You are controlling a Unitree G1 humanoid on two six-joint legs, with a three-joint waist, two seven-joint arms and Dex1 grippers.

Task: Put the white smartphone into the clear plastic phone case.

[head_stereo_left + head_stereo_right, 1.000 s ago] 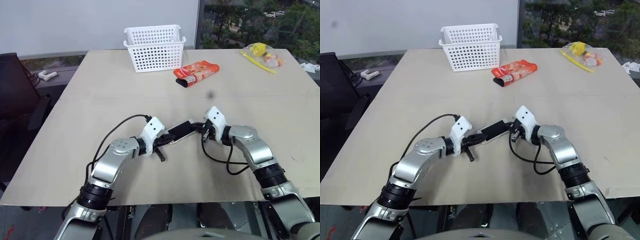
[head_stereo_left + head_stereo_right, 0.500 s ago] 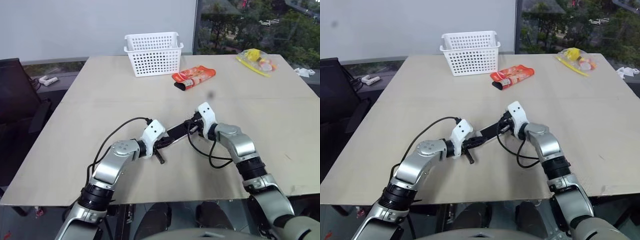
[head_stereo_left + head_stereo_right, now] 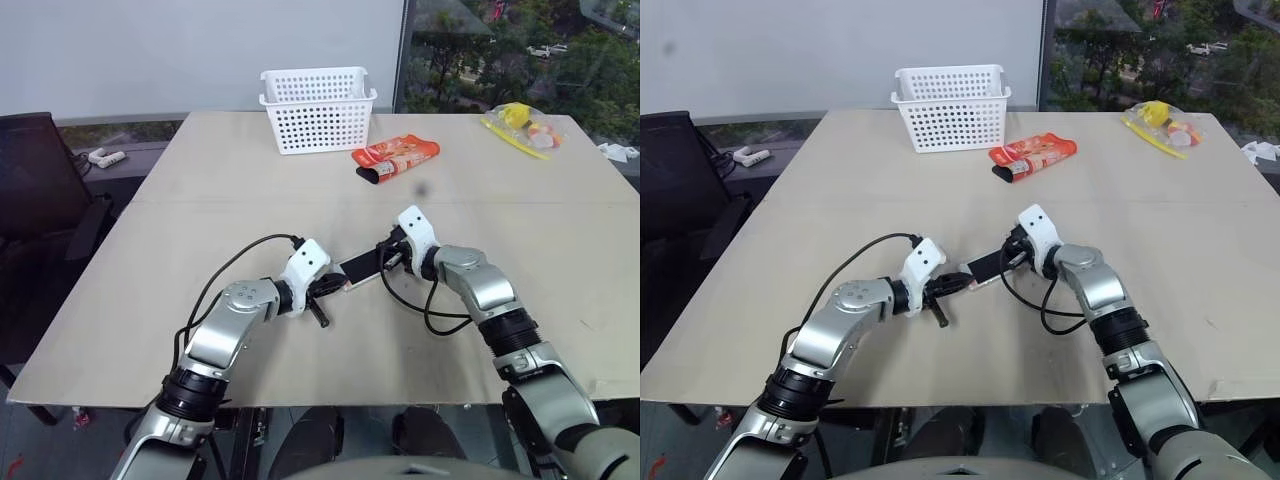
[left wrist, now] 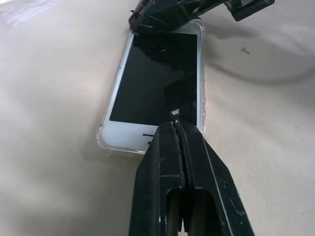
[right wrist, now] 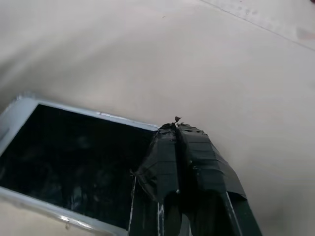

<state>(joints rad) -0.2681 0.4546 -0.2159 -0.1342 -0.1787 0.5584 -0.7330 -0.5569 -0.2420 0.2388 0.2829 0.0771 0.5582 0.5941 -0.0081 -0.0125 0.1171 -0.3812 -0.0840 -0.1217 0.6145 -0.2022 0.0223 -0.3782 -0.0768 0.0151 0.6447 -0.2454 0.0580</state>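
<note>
The white smartphone [image 4: 155,88] lies screen up on the tan table [image 3: 200,200], near the middle and a little toward the near edge, between the robot's two arms. It sits inside the clear plastic phone case [image 4: 102,139], whose thin transparent rim shows as a pale lip around the phone's near end and along its long sides. Whether every corner is fully seated I cannot tell.

The left gripper [image 4: 178,124] comes in from the left with its two black fingers pressed flat together, nothing between them. Their joined tips rest on the end of the phone with the white bezel, at the edge of the dark screen. The right gripper [image 5: 175,125] comes in from the right, its fingers likewise closed tight and holding nothing, their tips down on the other end of the phone at the screen's edge. So both pincers are shut and bear on opposite ends of the phone.

At the far side of the table stands a white perforated basket [image 3: 318,109]. To its right lies an orange snack packet [image 3: 394,159], and further right, near the far right corner, a clear bag with yellow contents [image 3: 524,125].
</note>
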